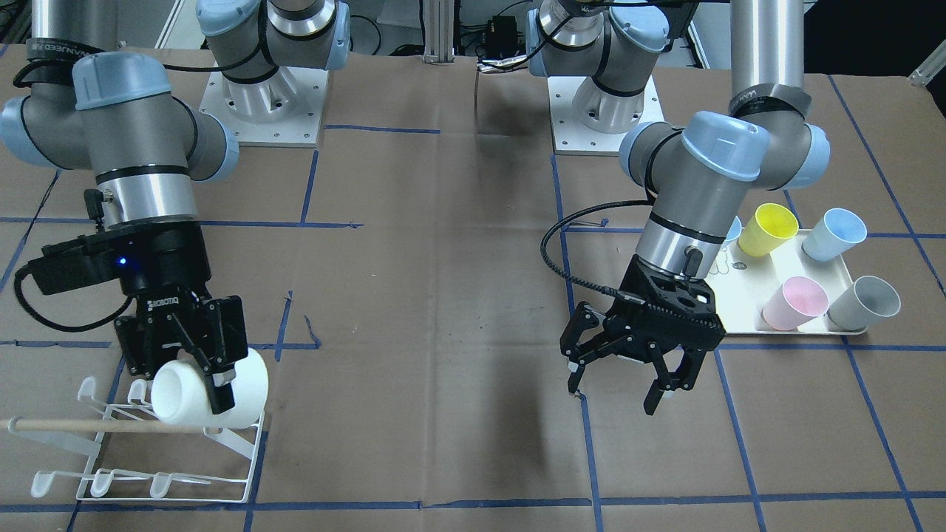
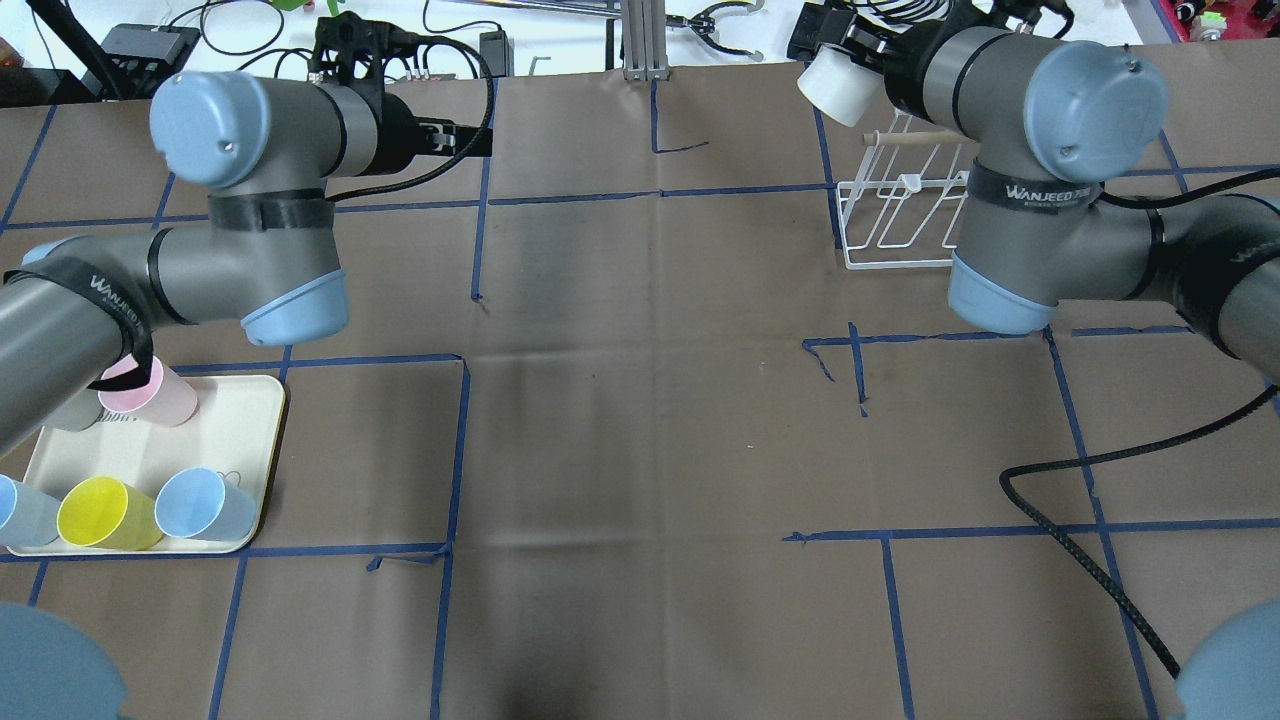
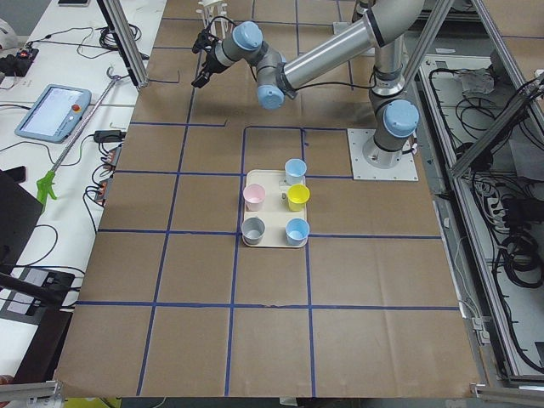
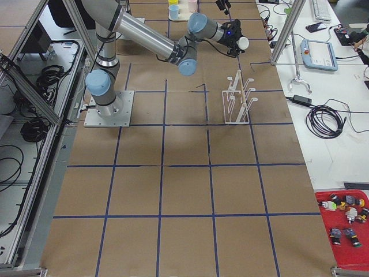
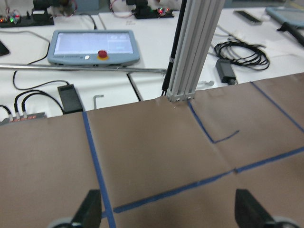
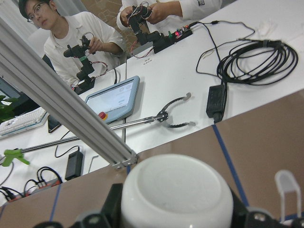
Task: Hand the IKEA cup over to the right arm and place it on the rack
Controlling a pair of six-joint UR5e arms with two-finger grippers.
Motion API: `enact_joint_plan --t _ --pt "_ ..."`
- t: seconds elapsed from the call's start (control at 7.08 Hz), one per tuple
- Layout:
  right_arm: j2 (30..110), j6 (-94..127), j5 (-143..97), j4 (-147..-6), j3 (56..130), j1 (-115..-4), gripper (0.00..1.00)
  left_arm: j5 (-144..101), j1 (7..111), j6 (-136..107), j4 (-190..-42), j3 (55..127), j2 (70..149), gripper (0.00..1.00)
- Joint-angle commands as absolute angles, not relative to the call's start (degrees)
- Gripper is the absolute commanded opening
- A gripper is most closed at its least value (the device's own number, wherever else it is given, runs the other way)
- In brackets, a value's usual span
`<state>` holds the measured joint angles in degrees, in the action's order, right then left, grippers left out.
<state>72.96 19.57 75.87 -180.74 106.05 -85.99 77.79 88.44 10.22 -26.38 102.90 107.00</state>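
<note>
Right gripper: clamped on the white IKEA cup, which lies on its side between my fingers. Directly beneath this gripper stands one rack with one wooden dowel across it. The cup hangs above dowel level; I cannot tell whether they touch.

Left gripper: jaws spread wide, holding nothing, over bare table. To its left and back toward my base is one cream tray carrying five cups: two blue cups, one yellow cup, one pink cup, one grey cup.
</note>
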Motion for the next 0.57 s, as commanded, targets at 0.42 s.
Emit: enact_joint_plan --t 0.42 --pt "62.3 -5.5 85.0 -183.7 95.5 -84.2 0.31 86.3 89.2 6.4 -83.6 95.5 89.1 0.99"
